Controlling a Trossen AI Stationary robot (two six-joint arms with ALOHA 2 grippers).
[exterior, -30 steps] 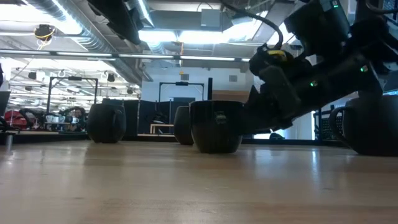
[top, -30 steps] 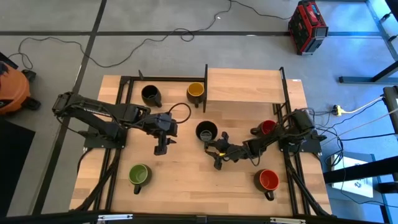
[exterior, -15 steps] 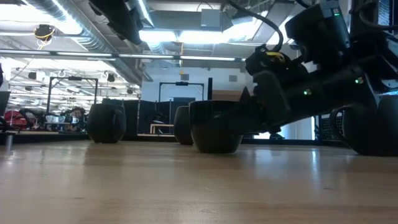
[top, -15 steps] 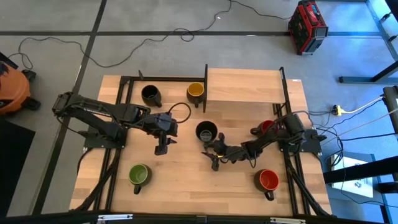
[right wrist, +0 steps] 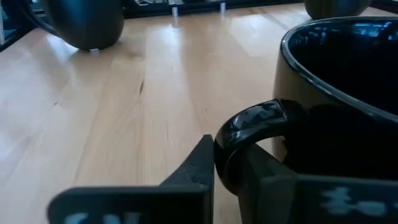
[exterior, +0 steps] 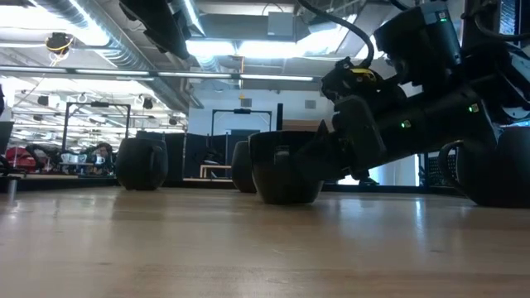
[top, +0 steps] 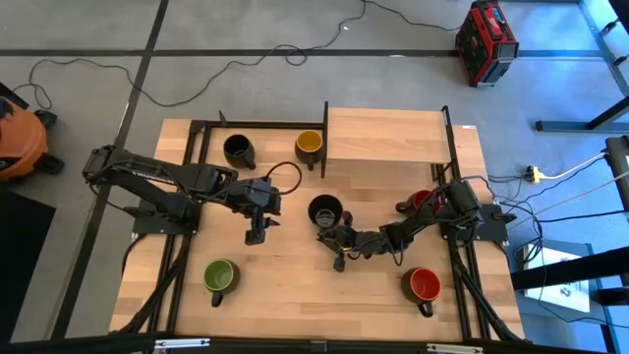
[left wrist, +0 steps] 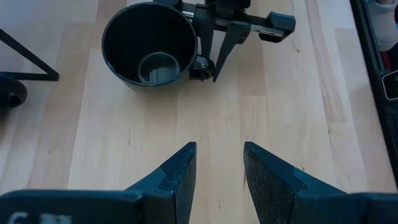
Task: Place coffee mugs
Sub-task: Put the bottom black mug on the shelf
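I have the right gripper [top: 332, 239] down at table height by the black-lined mug [top: 325, 209] near the table's [top: 295, 285] middle. My right wrist camera shows the mug's glossy, looped handle [right wrist: 255, 134] sitting between the two dark fingers [right wrist: 198, 163], which are closed on it. The mug stands upright, mouth up, and in the overhead view its handle points toward the table's near edge, at the gripper. Its wall is smooth, dark and round.

The left gripper [left wrist: 217, 163] hangs over bare wood left of that mug, its fingers parted with nothing between them.

Five other mugs stand upright on the pale, grained wooden top. A second black mug [top: 238, 150] and a yellow-lined mug [top: 310, 144] are at the far side, beside a raised wooden shelf [top: 387, 135]. A green-lined mug [top: 219, 278] stands near the left front. A red-lined mug [top: 422, 201] is partly hidden by the right arm, and an orange-red-lined mug [top: 424, 285] stands near the right front.
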